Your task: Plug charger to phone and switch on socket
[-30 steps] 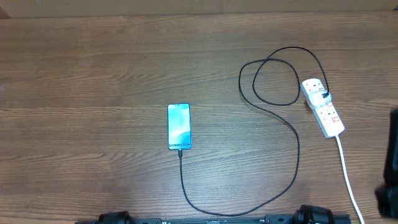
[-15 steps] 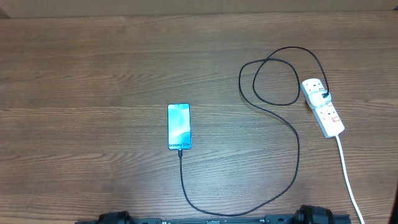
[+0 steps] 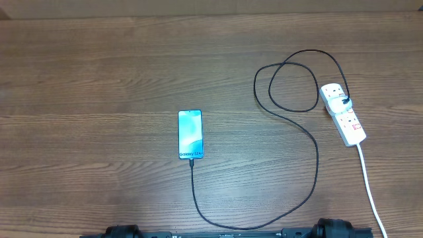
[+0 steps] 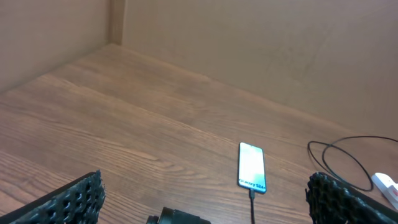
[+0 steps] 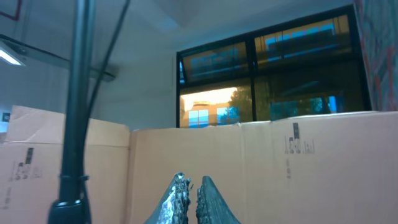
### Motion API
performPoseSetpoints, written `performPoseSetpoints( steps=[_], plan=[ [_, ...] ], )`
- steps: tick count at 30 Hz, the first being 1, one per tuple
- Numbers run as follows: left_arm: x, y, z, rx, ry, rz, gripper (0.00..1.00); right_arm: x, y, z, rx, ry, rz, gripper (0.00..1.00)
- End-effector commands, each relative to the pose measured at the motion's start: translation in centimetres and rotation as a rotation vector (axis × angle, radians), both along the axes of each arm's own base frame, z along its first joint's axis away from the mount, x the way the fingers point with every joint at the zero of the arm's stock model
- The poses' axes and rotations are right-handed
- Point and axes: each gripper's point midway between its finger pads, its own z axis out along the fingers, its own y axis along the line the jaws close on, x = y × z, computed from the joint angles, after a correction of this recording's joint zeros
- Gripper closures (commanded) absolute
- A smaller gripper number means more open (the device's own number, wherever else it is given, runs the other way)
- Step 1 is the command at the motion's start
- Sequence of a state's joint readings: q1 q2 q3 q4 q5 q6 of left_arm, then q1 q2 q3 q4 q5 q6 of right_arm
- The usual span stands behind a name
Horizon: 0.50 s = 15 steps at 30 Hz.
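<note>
The phone [image 3: 190, 134] lies flat mid-table, screen lit, with the black charger cable [image 3: 316, 165] plugged into its near end. The cable loops right and back to its adapter [image 3: 345, 102], which sits in the white socket strip [image 3: 344, 114] at the right. The phone also shows in the left wrist view [image 4: 252, 167], with the cable [image 4: 341, 163] and the strip's end [image 4: 387, 185] at the right edge. My left gripper [image 4: 205, 202] is open wide and empty, raised near the table's front. My right gripper [image 5: 191, 186] is shut, empty, and points up at cardboard walls and windows.
The strip's white cord [image 3: 370, 188] runs to the front right edge. Cardboard walls [image 4: 249, 43] stand along the table's back and left side. The arm bases [image 3: 330, 230] sit at the front edge.
The right arm, seen at the right edge of the overhead view one second ago, has left that view. The phone, cable and strip have not moved.
</note>
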State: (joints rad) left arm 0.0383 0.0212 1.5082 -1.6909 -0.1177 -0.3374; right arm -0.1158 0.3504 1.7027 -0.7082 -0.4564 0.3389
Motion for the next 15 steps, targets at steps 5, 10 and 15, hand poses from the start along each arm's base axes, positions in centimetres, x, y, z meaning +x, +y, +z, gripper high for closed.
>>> performPoseSetpoints(
  steps=[5, 10, 15],
  plan=[
    [-0.4, 0.2, 0.0, 0.019, -0.020, 0.006, 0.00, -3.1, 0.0, -0.6, -0.003, -0.069, -0.011, 0.92],
    [-0.4, 0.2, 0.0, 0.019, -0.020, 0.006, 0.01, -5.4, 0.2, -1.1, -0.017, -0.120, -0.019, 0.91],
    [-0.4, 0.2, 0.0, 0.019, -0.020, 0.006, 0.00, -8.8, 0.5, -2.1, -0.027, -0.198, -0.021, 0.91]
  ],
)
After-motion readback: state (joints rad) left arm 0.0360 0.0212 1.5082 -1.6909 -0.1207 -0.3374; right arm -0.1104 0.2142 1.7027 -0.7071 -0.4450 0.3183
